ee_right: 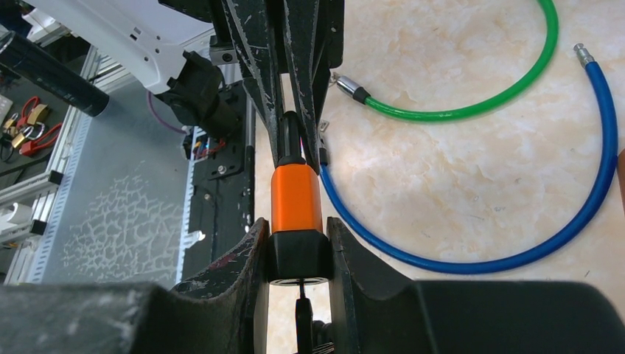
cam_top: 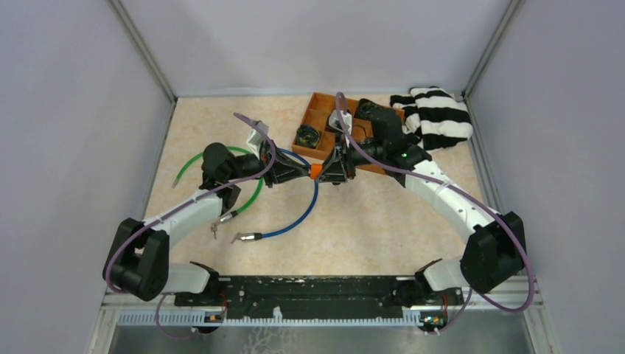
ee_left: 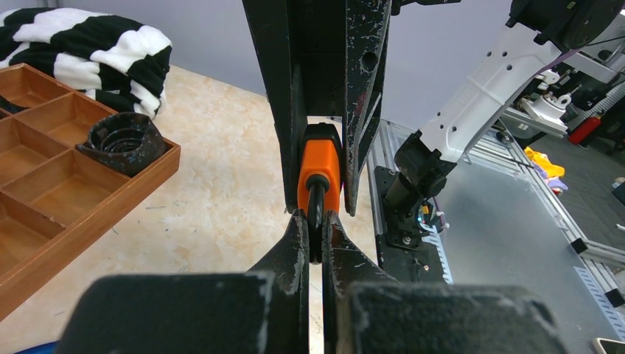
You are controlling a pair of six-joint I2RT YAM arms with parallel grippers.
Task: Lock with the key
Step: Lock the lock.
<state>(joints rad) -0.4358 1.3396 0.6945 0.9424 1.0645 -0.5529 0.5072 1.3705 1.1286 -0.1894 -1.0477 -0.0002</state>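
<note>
Plainly, grey walls (cam_top: 70, 110) enclose a beige marbled tabletop (cam_top: 368, 228).

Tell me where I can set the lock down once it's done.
Bare tabletop between the blue cable and the right arm, and a strip behind the green cable by the back wall. Crowded: the wooden tray and striped cloth, back right.

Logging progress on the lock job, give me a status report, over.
Right tool shut on orange lock. Left tool shut on black piece at its far end, likely the shackle. Blue cable lies alongside, nothing seen blocking.
</note>
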